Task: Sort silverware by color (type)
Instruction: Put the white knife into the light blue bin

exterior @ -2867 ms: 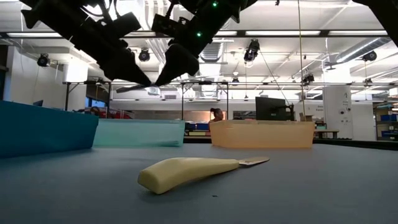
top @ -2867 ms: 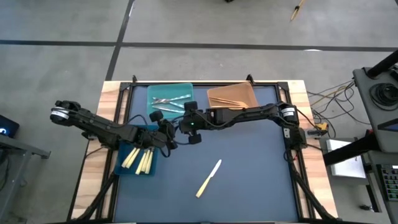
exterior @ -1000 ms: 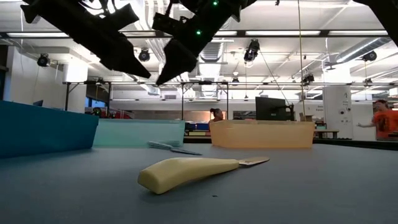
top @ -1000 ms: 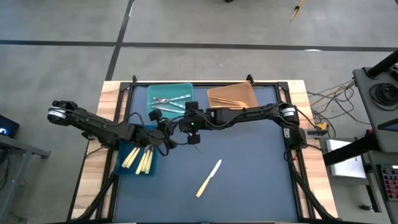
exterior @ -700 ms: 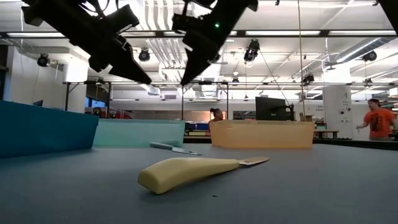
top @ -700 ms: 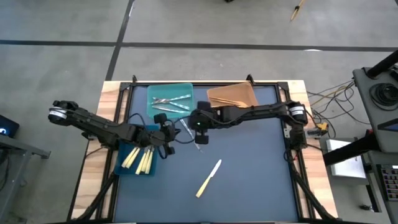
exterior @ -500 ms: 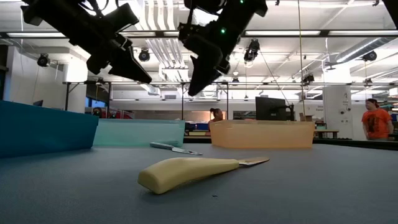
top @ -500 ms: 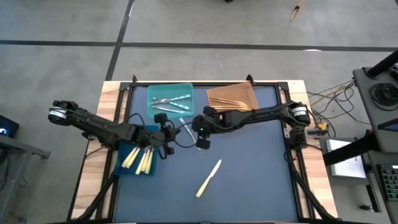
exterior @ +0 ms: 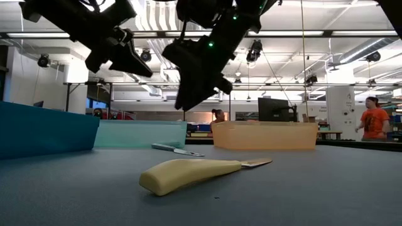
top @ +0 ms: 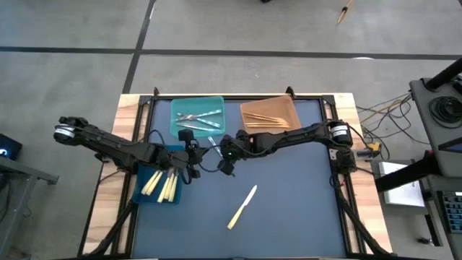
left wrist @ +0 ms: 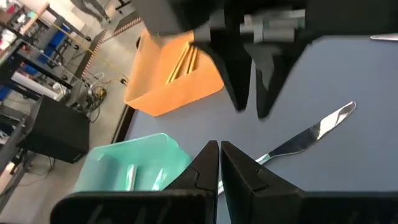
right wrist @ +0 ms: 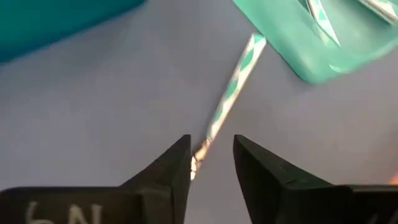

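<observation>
Lying flat on the dark mat (top: 289, 209), a silvery grey knife (top: 214, 144) rested just beside the front edge of the teal bin (top: 197, 115), its handle end toward that bin and its blade pointing out toward the middle of the table. In the right wrist view the same knife ran from the bin's corner down to the gap between the 2 fingers (right wrist: 267, 174). The right gripper (top: 226, 167) hung above the mat near the blade end, its jaws standing apart with nothing between them. The left gripper (top: 193, 155) hovered close by, on the other side of the knife, over the inner edge of the blue bin (top: 141, 189); its jaws were pressed together and empty.

A pale yellow knife (top: 242, 206) lay alone on the mat, well apart from both grippers and nearer the front of the table; in the low view it filled the foreground with its handle nearest the camera. Several more pale yellow pieces (top: 162, 185) sat in the blue bin. Silvery grey pieces (top: 196, 118) sat in the teal bin, and orange-tan pieces (top: 266, 119) lay in the orange bin (top: 268, 110) at the back.

In the low view a person (exterior: 375, 122) in an orange shirt stood in the room behind the table.
</observation>
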Tool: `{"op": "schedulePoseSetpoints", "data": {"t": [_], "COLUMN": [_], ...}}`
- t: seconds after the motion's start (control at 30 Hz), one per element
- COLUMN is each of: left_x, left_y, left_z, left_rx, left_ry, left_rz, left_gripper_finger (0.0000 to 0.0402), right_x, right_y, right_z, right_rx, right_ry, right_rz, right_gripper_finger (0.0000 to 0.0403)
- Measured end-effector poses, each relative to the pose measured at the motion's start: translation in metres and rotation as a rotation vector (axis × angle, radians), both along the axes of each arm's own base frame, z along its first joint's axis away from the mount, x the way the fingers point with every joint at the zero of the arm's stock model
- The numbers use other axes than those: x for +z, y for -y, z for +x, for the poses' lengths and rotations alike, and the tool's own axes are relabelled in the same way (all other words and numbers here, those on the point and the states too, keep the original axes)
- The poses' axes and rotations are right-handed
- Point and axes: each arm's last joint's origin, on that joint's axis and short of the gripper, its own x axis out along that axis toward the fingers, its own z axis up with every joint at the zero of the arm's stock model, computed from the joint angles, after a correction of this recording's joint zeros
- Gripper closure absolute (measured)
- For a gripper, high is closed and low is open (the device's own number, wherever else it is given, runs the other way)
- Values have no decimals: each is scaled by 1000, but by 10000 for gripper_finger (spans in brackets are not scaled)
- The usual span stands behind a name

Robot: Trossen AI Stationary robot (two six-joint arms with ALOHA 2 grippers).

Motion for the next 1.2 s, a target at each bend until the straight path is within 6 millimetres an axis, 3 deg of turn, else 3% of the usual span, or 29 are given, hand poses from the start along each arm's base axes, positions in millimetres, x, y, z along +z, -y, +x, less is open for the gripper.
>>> {"op": "schedulePoseSetpoints", "data": {"t": [0.23, 0.47, 0.93, 1.2], "left_x": [20, 39, 52, 49], "left_y": [-3, -6, -8, -8], "left_z": [-11, -25, -32, -31], "left_rx": [-8, 3, 25, 24], "left_ry": [64, 160, 232, 218], "left_rz": [50, 36, 44, 44], "left_gripper_finger": [402, 401, 401, 401], "right_x": [-15, -40, -87, -91], "right_y": [3, 9, 6, 3], "right_z": [13, 23, 35, 36], "right_rx": [-44, -88, -111, -100], "right_ry": [67, 56, 20, 14], "right_rz": [25, 5, -94, -90], "right_gripper_finger": [242, 217, 220, 240]}}
